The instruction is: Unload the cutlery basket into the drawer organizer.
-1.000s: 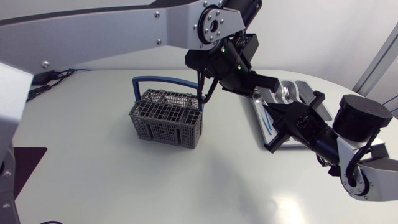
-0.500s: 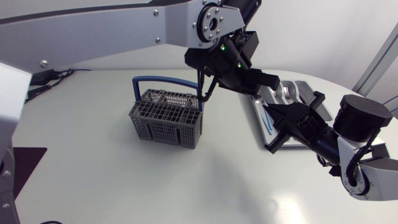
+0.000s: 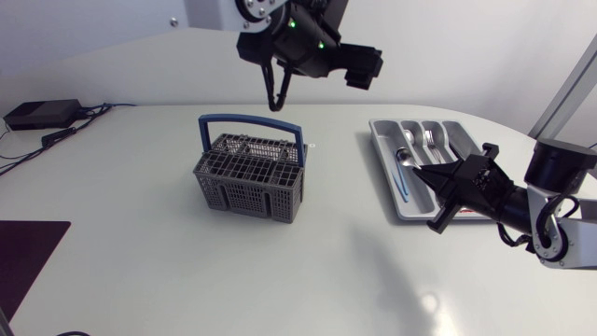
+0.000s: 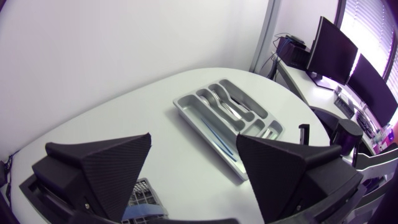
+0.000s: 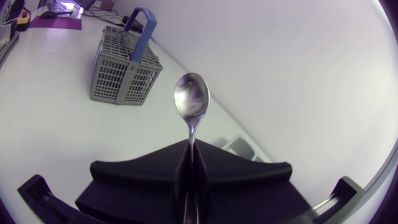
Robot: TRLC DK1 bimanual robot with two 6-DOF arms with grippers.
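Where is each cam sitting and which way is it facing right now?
Head: fixed above the table, looking down on cutlery basket and drawer organizer; left arm and right arm both show.
Left wrist: high above the table, looking down at the organizer; its open, empty left gripper frames the view.
Right wrist: low, facing across the table to the basket; its right gripper is shut on a spoon pointing that way.
Shared: head and right wrist both show the basket; head and left wrist the organizer.

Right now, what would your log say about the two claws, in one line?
left claw: open, empty, up high | right claw: shut on spoon | cutlery basket: upright, untouched | drawer organizer: partly filled
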